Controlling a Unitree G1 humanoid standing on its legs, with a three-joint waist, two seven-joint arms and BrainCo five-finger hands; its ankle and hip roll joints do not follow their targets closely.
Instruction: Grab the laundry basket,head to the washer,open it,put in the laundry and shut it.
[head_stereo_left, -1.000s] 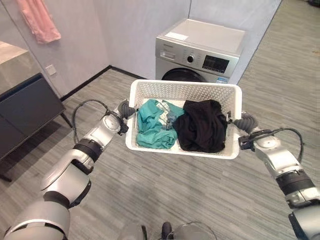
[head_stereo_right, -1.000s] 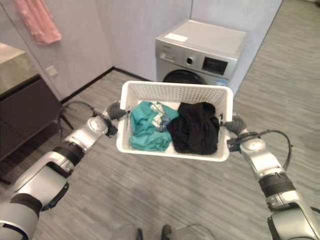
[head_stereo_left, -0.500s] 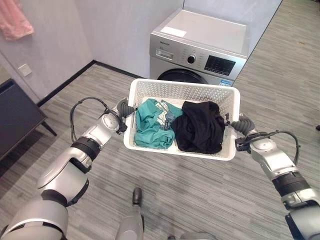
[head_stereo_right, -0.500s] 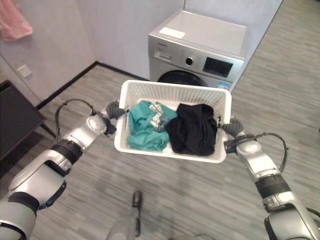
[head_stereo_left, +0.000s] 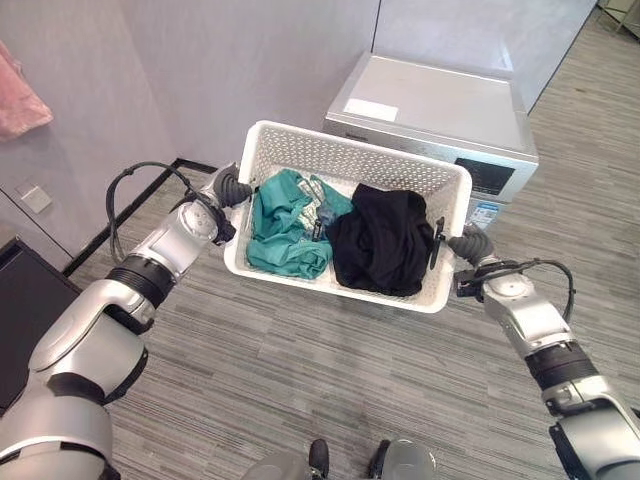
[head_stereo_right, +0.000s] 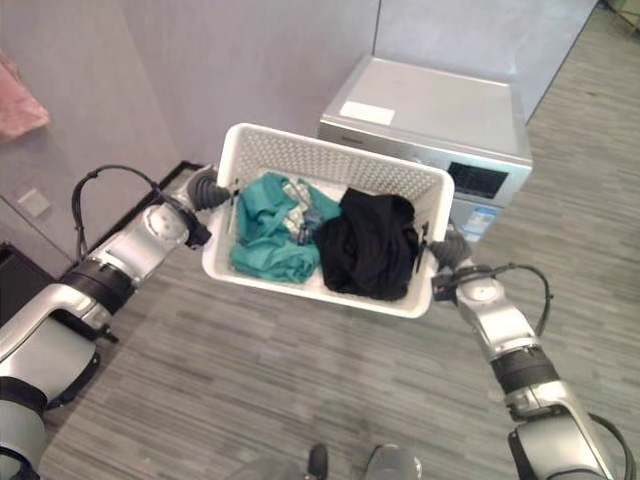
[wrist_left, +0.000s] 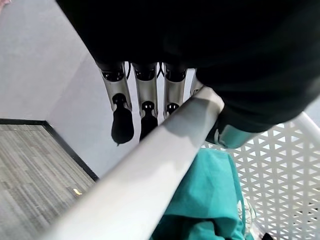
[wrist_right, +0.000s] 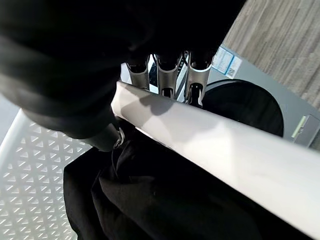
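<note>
Closer now than a second ago, the washer (head_stereo_left: 432, 125) sits right behind the laundry basket (head_stereo_left: 345, 165), its grey top showing past the far rim at about 1 o'clock where before its whole front and dark door could be seen; the whole view has swung with the robot, so the dark cabinet (head_stereo_left: 20, 310) has slid to the 8 o'clock corner and the pink cloth (head_stereo_left: 20, 95) hangs at 10 o'clock on the wall. Both arms still carry the white basket in the air above the grey plank floor (head_stereo_left: 300, 380), tilted a little with its left end higher. The left hand (head_stereo_left: 232, 187) is at the basket's left end, at roughly 9 o'clock from the load, and the left wrist view shows its fingers (wrist_left: 121, 102) reaching over the outside of the white rim while the thumb reaches over to the inside, so it is clenched round the rim. The right hand (head_stereo_left: 470, 243) is at the right end, at about 3 o'clock, and the right wrist view shows its fingers (wrist_right: 165, 75) hooked over the rim in the same way, grasping it. Inside the basket lie a teal garment (head_stereo_left: 285, 225) on the left half and a black garment (head_stereo_left: 380, 240) on the right half, touching each other near the middle.
</note>
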